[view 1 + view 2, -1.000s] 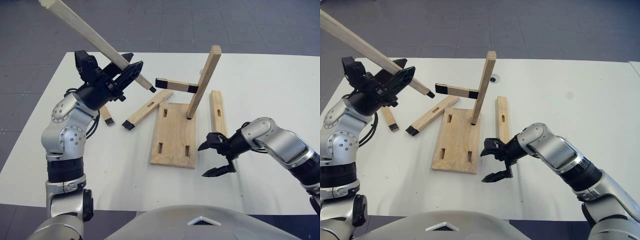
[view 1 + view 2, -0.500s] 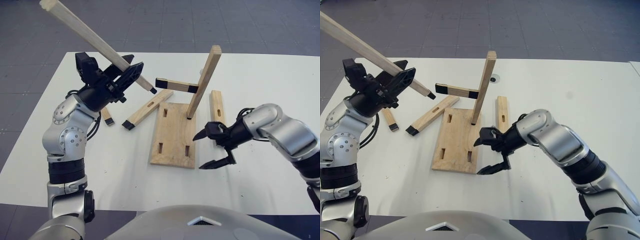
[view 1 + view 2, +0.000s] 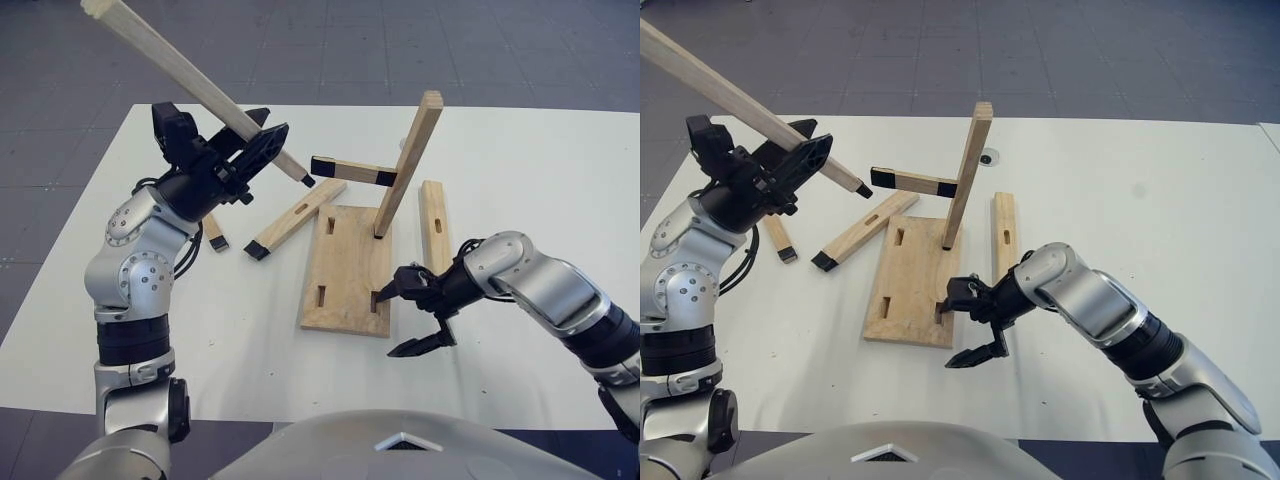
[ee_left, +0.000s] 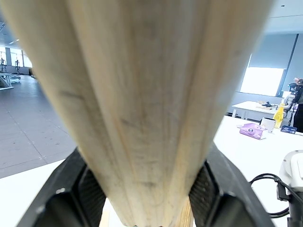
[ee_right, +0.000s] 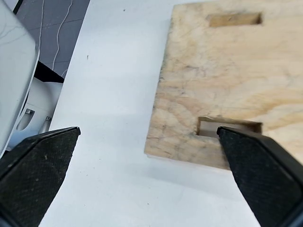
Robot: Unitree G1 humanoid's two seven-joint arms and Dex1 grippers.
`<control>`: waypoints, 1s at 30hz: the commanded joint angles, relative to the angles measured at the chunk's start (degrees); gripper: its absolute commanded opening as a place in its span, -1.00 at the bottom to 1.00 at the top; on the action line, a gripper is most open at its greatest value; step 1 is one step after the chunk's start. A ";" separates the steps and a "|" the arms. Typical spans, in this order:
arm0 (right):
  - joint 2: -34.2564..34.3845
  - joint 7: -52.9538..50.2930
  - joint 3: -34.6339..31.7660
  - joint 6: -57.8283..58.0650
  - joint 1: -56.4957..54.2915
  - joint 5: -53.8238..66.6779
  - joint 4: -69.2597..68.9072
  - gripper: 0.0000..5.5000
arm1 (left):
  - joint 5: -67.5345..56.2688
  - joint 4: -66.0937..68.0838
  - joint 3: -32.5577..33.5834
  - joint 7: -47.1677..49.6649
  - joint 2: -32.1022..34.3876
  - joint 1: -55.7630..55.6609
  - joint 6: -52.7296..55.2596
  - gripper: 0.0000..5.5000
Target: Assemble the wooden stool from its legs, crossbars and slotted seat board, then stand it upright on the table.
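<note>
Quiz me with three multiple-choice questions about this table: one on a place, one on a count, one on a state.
1. Where is the right gripper?
A. At the near right corner of the seat board
B. Over the far table edge
C. On a stick left of the board

2. How many legs stand in the board?
A. One
B. Two
C. Three

3. What is the left gripper doing?
A. Lying open on the table
B. Gripping a raised leg
C. Pressing the board down

Answers: 1 A, it hangs open at that corner; 2 A, a single standing leg sits in the far right slot; 3 B, it is shut around the leg in the air.
</note>
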 commanded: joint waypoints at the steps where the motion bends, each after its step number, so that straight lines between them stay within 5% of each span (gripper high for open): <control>1: -1.78 0.50 1.93 -1.49 1.14 -2.76 1.49 0.94 | 0.23 0.19 -0.18 -0.24 -0.31 -1.53 0.52 -0.26; 15: -8.62 8.06 2.03 -15.53 -2.70 -12.26 13.80 0.94 | 0.83 -0.56 0.29 0.05 -0.32 0.05 -0.06 -0.26; 30: -8.23 13.42 -2.63 -16.08 -6.91 -12.35 14.97 0.94 | 5.22 2.03 -3.06 -7.54 -1.04 7.51 -5.06 -0.26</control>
